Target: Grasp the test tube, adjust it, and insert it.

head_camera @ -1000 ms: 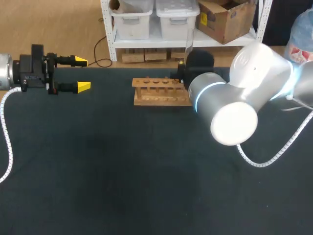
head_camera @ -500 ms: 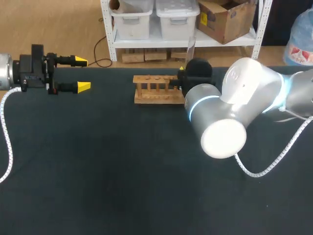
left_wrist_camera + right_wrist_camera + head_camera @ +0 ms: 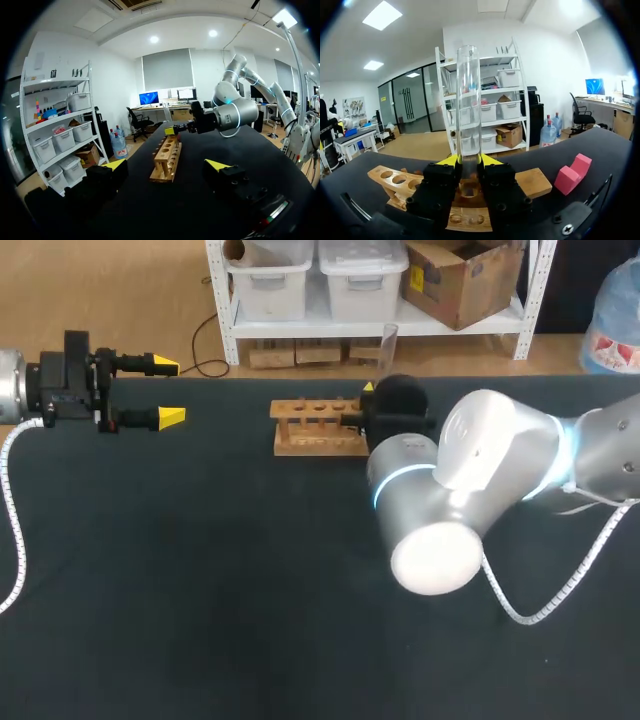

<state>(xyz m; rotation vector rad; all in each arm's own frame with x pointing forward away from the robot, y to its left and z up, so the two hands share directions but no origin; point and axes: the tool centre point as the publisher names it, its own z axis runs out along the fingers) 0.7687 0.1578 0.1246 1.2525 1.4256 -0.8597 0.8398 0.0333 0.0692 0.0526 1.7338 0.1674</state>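
A clear glass test tube point(image 3: 468, 105) stands upright between the yellow tips of my right gripper point(image 3: 468, 161), which is shut on its lower part. In the head view the test tube point(image 3: 388, 342) rises above the right gripper point(image 3: 370, 392) at the right end of the wooden rack point(image 3: 312, 426). In the right wrist view the rack point(image 3: 394, 180), with its row of round holes, lies directly under the fingers. My left gripper point(image 3: 165, 391) hangs open and empty at the table's far left, well away from the rack point(image 3: 167, 157).
A pink block point(image 3: 572, 173) lies on the dark table point(image 3: 200, 590) just beyond the rack's right end, on the right gripper's side. My right arm's bulky silver elbow point(image 3: 440, 510) hangs over the table's middle right.
My right arm has come down a little, holding the upright tube over the rack's right end. The left arm has stayed still.
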